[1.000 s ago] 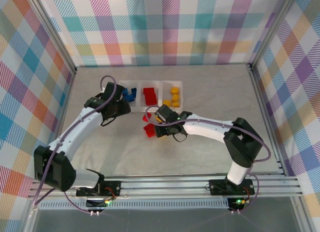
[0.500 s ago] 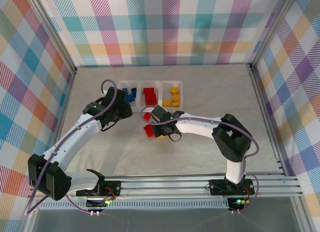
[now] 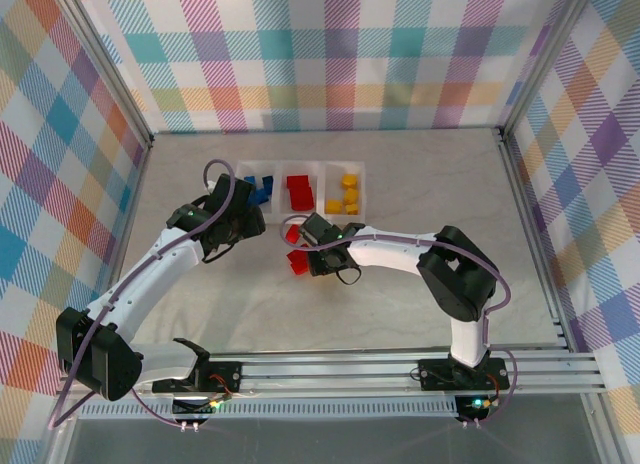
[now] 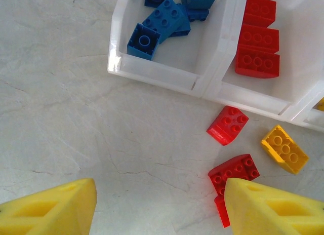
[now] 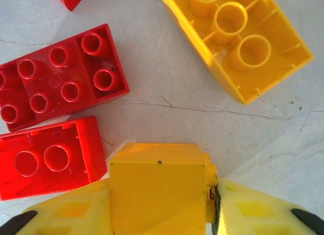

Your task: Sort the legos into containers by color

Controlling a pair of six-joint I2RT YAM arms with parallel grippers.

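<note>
The clear three-compartment tray [image 3: 303, 213] holds blue legos [image 3: 258, 188] on the left, red legos [image 3: 298, 191] in the middle and yellow ones [image 3: 348, 192] on the right. My right gripper [image 5: 159, 194] is shut on a yellow brick [image 5: 159, 179] just above the table, in front of the tray. Beside it lie a studded red brick [image 5: 58, 75], an upturned red brick [image 5: 48, 156] and an upturned yellow brick [image 5: 235, 42]. My left gripper [image 4: 159, 209] hangs open and empty near the tray's left corner [image 4: 117, 63]. A red wedge [image 4: 228, 124] lies ahead of it.
The loose bricks [image 3: 297, 264] cluster just in front of the tray's middle compartment. Both arms meet there, with the left gripper [image 3: 232, 222] a short way left of the right gripper [image 3: 306, 246]. Checked walls ring the table.
My right gripper has lowered a little and its jaws have closed on the yellow brick. The left arm drew back slightly from the tray, then held still.
</note>
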